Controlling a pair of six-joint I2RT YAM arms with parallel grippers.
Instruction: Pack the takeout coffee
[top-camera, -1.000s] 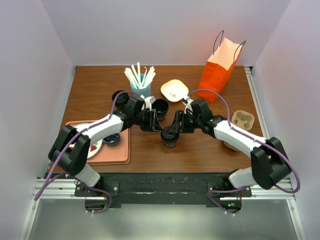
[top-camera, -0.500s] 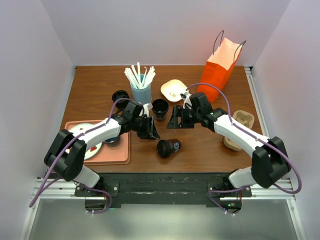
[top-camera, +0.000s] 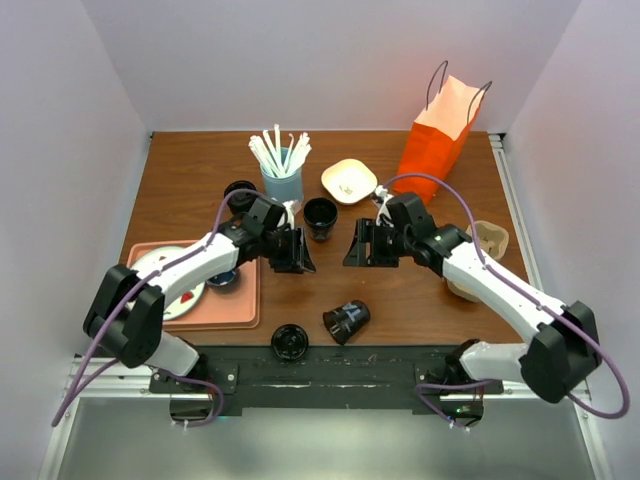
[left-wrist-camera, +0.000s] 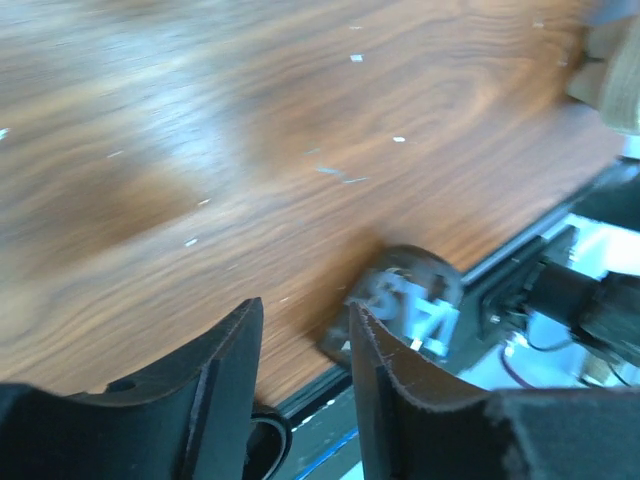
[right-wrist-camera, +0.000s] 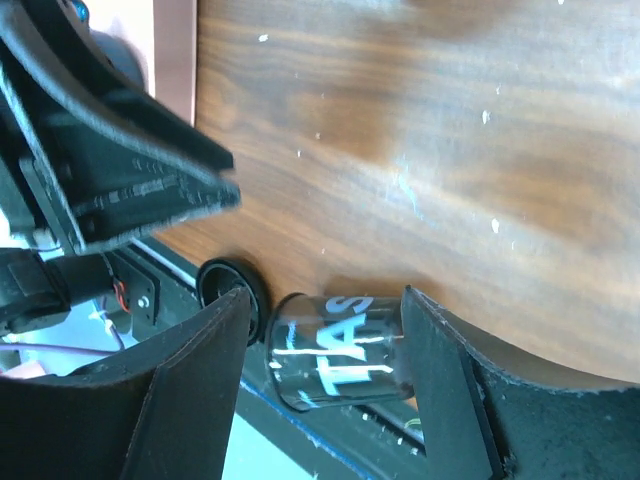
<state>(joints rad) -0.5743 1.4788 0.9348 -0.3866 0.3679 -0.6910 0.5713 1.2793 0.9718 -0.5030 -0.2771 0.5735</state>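
The takeout coffee cup (top-camera: 346, 321), black with pale lettering, lies on its side near the table's front edge. Its round black lid (top-camera: 288, 342) lies apart to its left, at the edge. My left gripper (top-camera: 298, 258) is open and empty, above the table behind them. My right gripper (top-camera: 356, 250) is open and empty too, facing the left one. In the left wrist view the cup (left-wrist-camera: 405, 305) shows past the open fingers (left-wrist-camera: 303, 320). In the right wrist view the cup (right-wrist-camera: 340, 350) and lid (right-wrist-camera: 232, 290) lie beyond the open gripper (right-wrist-camera: 325, 300).
A second black cup (top-camera: 320, 215) stands upright behind the grippers, with another black lid (top-camera: 240, 192) and the blue straw tumbler (top-camera: 281, 180). An orange paper bag (top-camera: 440, 135) stands back right, a cardboard cup carrier (top-camera: 485, 240) right, a cream dish (top-camera: 349, 180) behind. A pink tray (top-camera: 245, 300) holds a plate and mug.
The cup, upright under my right gripper a second ago, has tipped over and rolled toward the front edge. Its lid has come off. Both grippers have drawn back.
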